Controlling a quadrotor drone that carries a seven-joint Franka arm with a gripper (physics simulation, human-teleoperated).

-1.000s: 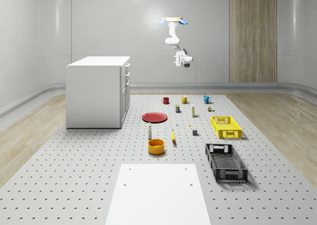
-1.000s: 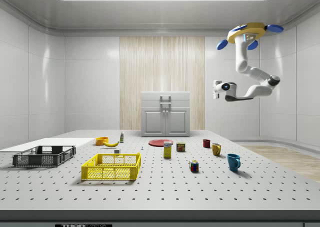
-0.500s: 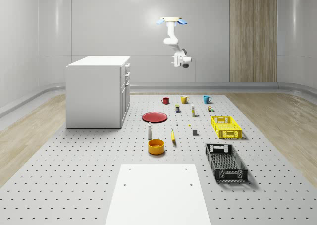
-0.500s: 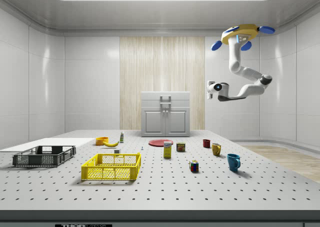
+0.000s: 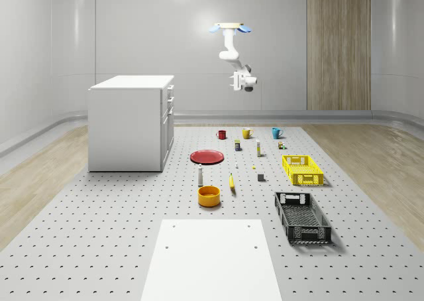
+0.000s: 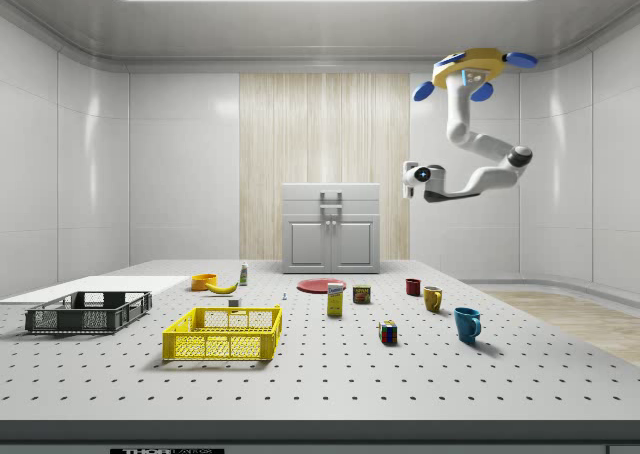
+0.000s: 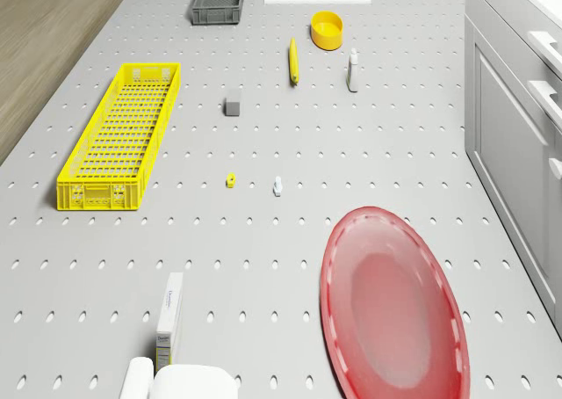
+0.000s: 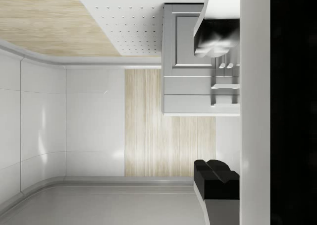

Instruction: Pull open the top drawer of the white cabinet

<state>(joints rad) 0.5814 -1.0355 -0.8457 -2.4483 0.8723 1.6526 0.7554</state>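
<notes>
The white cabinet [image 5: 129, 125] stands at the whole-scene view's left, its drawers facing right. In the side view its front [image 6: 331, 229] shows the top drawer [image 6: 331, 195] shut, with a handle at its middle. The drone [image 5: 231, 28] hovers high over the far part of the table, well away from the cabinet front. My gripper [image 6: 407, 180] hangs below it at about cabinet-top height, pointing at the cabinet. In the wrist view the gripper [image 8: 215, 106] is open, its fingertips [image 8: 215, 36] wide apart, with the distant cabinet [image 8: 193, 61] between them.
Under the drone lie a red plate [image 5: 207, 156] and three mugs [image 5: 246, 133]. A yellow crate [image 5: 302, 170], a black crate [image 5: 302, 217], an orange bowl [image 5: 209, 195] and a white board [image 5: 209, 261] sit nearer the front. The drone view has the plate [image 7: 395, 302] beside the cabinet [image 7: 518, 109].
The drone and arm have drifted toward the cabinet, to the side view's left. The gripper stays open and the drawer stays shut.
</notes>
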